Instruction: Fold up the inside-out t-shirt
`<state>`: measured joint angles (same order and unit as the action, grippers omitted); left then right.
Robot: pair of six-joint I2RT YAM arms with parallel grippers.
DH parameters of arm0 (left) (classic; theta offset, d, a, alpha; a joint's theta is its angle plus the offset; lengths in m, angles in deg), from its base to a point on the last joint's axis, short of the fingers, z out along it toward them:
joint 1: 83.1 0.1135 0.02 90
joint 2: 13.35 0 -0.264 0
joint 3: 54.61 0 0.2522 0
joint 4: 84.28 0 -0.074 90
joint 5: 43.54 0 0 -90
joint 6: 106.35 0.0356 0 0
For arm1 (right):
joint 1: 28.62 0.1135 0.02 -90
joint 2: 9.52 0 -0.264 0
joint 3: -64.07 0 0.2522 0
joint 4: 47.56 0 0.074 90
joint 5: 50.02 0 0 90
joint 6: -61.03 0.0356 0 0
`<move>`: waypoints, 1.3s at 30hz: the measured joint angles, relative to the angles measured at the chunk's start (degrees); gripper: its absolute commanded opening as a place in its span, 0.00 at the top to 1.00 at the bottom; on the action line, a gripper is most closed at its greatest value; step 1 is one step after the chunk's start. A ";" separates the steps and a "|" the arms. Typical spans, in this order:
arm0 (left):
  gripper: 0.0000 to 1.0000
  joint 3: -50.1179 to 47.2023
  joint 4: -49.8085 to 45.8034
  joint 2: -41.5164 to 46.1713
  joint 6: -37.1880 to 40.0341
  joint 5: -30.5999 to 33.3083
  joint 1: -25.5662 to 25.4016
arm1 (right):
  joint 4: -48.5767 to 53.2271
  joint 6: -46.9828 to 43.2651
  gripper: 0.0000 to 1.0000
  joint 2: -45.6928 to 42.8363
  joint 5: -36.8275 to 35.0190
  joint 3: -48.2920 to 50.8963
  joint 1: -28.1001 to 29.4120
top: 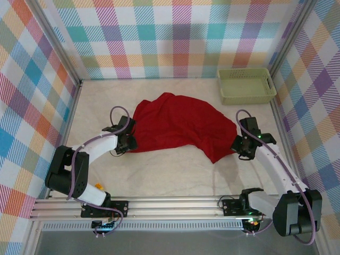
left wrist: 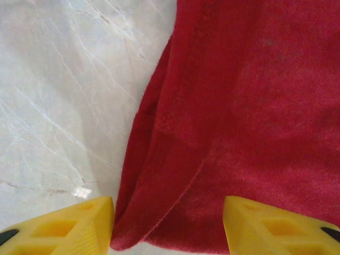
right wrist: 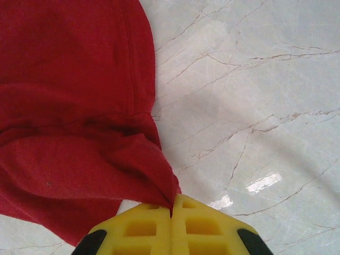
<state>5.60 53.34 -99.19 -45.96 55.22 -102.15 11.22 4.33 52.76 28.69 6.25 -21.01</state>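
- While the left gripper [left wrist: 167,204] is parted, a folded edge of the inside-out t-shirt [top: 178,125] lies between its yellow fingers [left wrist: 79,223], unpinched.
- The right gripper [right wrist: 171,201] is clenched on a corner of the t-shirt, and the cloth spreads ahead of it.
- The t-shirt lies crumpled on the table [top: 175,175], stretched between the two claws.
- A pale green basket [top: 247,86] sits beyond the right gripper, apart from the cloth.
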 measured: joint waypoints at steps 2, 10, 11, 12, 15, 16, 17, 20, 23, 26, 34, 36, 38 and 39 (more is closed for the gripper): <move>0.49 -0.02 -0.59 -0.07 -0.55 0.96 -0.04 | -0.07 -0.17 1.00 0.04 -0.02 -0.11 -0.09; 0.68 -0.02 -1.55 -0.57 -1.03 2.89 0.61 | -0.46 -1.27 1.00 0.22 0.33 -0.98 -4.31; 0.70 -0.02 -1.55 -0.83 -1.03 2.86 0.61 | -0.52 -1.29 1.00 0.35 0.46 -1.20 -4.59; 0.72 -0.02 -1.62 -1.07 -1.01 2.86 0.61 | -0.66 -1.42 1.00 0.57 0.48 -1.44 -4.85; 0.77 -0.02 -1.75 -1.22 -0.96 2.89 0.61 | -1.09 -1.79 1.00 1.03 0.52 -2.12 -5.09; 0.79 -0.02 -1.73 -1.22 -0.96 2.89 0.72 | -1.27 -1.99 1.00 1.22 0.68 -2.36 -5.09; 0.80 -0.07 -1.75 -1.22 -1.01 2.86 0.79 | -1.36 -2.14 1.00 1.36 0.72 -2.58 -5.16; 0.82 -0.37 -1.70 -0.61 -1.01 2.86 1.01 | -1.68 -2.54 1.00 1.79 0.72 -3.15 -5.53; 0.92 -1.01 -1.75 1.57 -1.09 2.84 1.22 | -1.88 -2.73 1.00 2.08 0.72 -3.78 -6.05; 1.00 -1.97 -1.25 4.63 -1.14 2.21 2.03 | -2.03 -2.75 1.00 2.49 0.87 -4.76 -6.75; 1.00 -4.94 0.44 16.57 -1.25 -5.31 8.13 | -1.07 -2.95 1.00 2.38 2.58 -9.66 -7.69; 1.00 -3.23 0.20 19.63 -1.27 -7.63 9.20 | 0.00 -3.21 1.00 2.16 3.56 -12.98 -7.72; 1.00 1.18 -0.46 21.94 -1.44 -9.97 10.58 | 1.90 -3.82 1.00 2.01 4.42 -18.75 -7.72; 1.00 3.82 -0.68 22.45 -1.44 -10.91 11.08 | 2.62 -4.07 1.00 2.01 4.59 -21.70 -7.72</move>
<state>9.43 52.66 -76.75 -47.40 44.31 -91.06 13.84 0.27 54.77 33.28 -15.45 -28.72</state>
